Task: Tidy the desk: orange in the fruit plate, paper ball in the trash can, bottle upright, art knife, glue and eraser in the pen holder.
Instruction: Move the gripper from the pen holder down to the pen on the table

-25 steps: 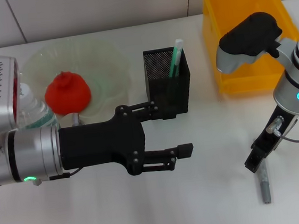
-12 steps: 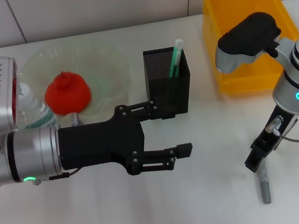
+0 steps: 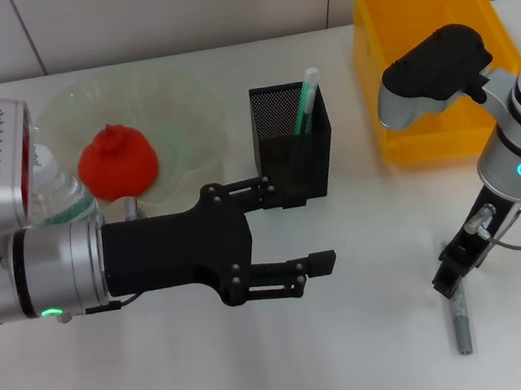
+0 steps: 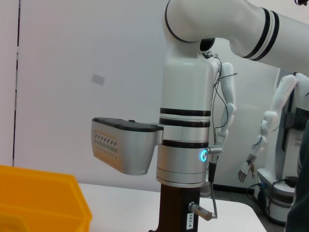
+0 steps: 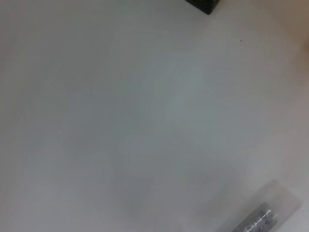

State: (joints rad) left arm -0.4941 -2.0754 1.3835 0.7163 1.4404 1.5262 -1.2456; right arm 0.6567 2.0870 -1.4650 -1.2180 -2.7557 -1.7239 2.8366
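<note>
The orange [image 3: 117, 161] lies in the clear fruit plate [image 3: 187, 119] at the back left. A bottle [image 3: 59, 199] stands beside the plate, partly hidden by my left arm. The black mesh pen holder [image 3: 292, 136] holds a green pen. My left gripper [image 3: 303, 228] hovers open and empty in front of the holder. A slim grey art knife [image 3: 461, 325] [image 5: 258, 223] lies flat at the front right. My right gripper [image 3: 450, 273] hangs just above the knife's far end. Paper ball, glue and eraser are out of view.
The yellow trash can [image 3: 441, 134] [image 4: 38, 198] stands at the back right behind my right arm [image 4: 186, 145]. A small grey item [image 3: 131, 207] pokes out by the plate's front edge. White tabletop [image 5: 145, 121] spreads between the two grippers.
My right gripper has begun to close over the art knife. The left arm and everything else stay still.
</note>
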